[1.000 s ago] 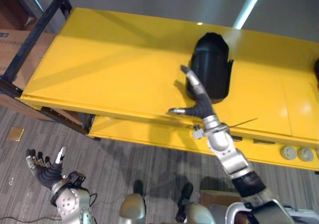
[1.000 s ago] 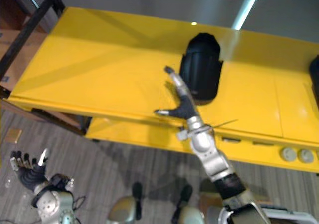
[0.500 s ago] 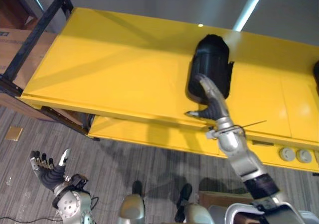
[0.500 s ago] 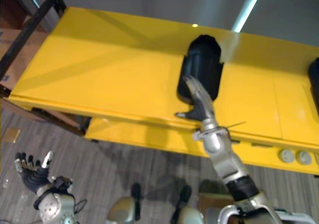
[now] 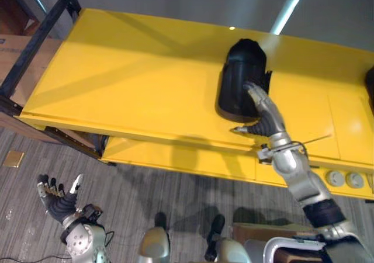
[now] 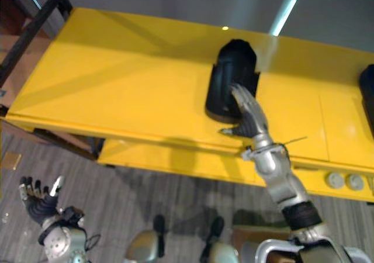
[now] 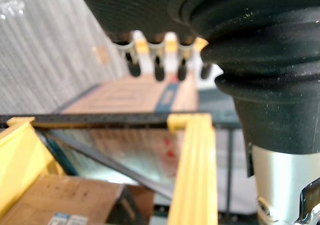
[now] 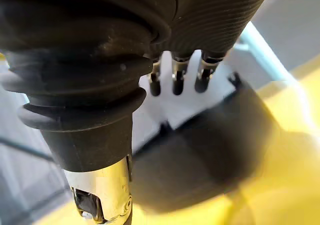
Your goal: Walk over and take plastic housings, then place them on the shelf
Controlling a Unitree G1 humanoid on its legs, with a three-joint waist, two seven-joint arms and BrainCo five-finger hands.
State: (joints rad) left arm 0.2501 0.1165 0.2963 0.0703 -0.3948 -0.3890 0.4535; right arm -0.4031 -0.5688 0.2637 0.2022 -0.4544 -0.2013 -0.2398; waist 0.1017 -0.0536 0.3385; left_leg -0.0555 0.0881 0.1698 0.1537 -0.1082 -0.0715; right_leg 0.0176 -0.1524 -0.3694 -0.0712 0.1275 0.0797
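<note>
The right hand (image 5: 264, 116) has swung to the right since a second ago: then it reached in at the near left corner of the black plastic housing (image 5: 238, 70), and now its straight, spread fingers lie over the housing's near right side, with the thumb stuck out to the left just above the yellow shelf (image 5: 128, 82). The hand is not closed round anything, and whether the fingertips press on the shell cannot be told. The housing lies in the same spot, well back from the shelf's near edge. A second dark housing (image 6: 367, 93) shows at the far right edge. Two pale round discs (image 5: 345, 178) sit on the lower yellow level (image 5: 175, 158). A black frame post (image 5: 35, 44) rises at the left. The left hand (image 5: 58, 196) hangs low at the near left over the grey floor (image 5: 146, 193), palm up, fingers loose and empty.
</note>
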